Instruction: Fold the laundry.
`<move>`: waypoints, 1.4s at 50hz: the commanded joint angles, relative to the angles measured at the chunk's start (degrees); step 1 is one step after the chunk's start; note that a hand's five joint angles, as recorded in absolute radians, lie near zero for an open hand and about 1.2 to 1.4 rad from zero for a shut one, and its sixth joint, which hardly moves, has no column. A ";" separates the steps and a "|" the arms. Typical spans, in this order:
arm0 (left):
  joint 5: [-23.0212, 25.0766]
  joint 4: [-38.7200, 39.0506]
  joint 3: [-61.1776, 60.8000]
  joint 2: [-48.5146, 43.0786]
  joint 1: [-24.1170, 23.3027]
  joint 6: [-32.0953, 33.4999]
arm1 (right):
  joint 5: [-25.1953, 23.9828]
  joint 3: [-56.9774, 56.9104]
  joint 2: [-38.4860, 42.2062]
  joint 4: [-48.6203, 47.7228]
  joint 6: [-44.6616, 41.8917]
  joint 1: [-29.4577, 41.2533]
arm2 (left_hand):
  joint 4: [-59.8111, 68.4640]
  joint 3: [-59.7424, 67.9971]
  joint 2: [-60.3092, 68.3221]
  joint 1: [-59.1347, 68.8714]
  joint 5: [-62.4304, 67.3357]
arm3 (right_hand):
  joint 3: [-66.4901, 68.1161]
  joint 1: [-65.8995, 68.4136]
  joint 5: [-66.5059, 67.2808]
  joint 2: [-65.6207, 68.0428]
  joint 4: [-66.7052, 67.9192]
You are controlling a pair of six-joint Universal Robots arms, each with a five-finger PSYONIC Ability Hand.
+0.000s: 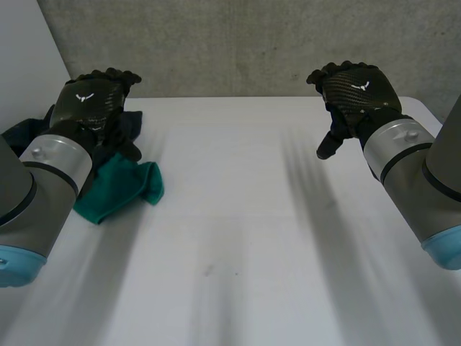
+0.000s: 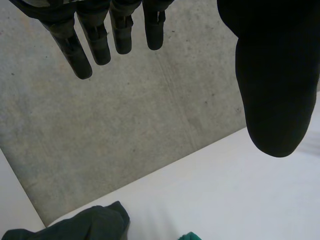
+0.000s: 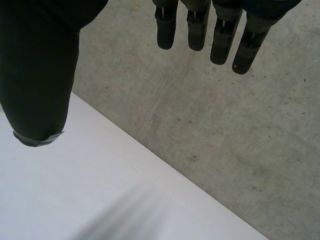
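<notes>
While both hands hang above the desk (image 1: 245,216) with nothing in them, the step in hand reads as the first pick from the pile.

Left hand (image 1: 94,97): at 10 o'clock from desk centre, fingers (image 2: 82,55) straight, thumb spread wide, released.

Right hand (image 1: 356,90): at 2 o'clock, fingers (image 3: 197,30) likewise straight, released, well apart from any cloth.

Laundry: teal cloth (image 1: 122,189) crumpled at 9 o'clock, near the desk's left edge. Dark cloth (image 1: 133,124) is bunched just beyond it at 10 o'clock, under the left hand and partly hidden by the arm. The two cloths touch. There may be more than one dark garment in that bunch; the arm hides too much to tell.

To do it well (judgement): take one piece only. The teal cloth is the more exposed, so lower the left hand onto its free edge, pinch a single layer, and drag it toward 3 o'clock into the bare middle. Bring the right hand across to an opposite corner and spread the cloth flat before any fold. Risk: the dark cloth snags and comes along.
</notes>
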 commanded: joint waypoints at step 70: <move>12.94 5.37 4.36 -13.83 -19.54 2.13 | -0.11 -3.94 -0.35 0.44 -2.20 -9.13 | -1.65 -1.85 -1.78 -1.72 -2.49 | -1.92 -1.13 -3.03 -2.91 -3.15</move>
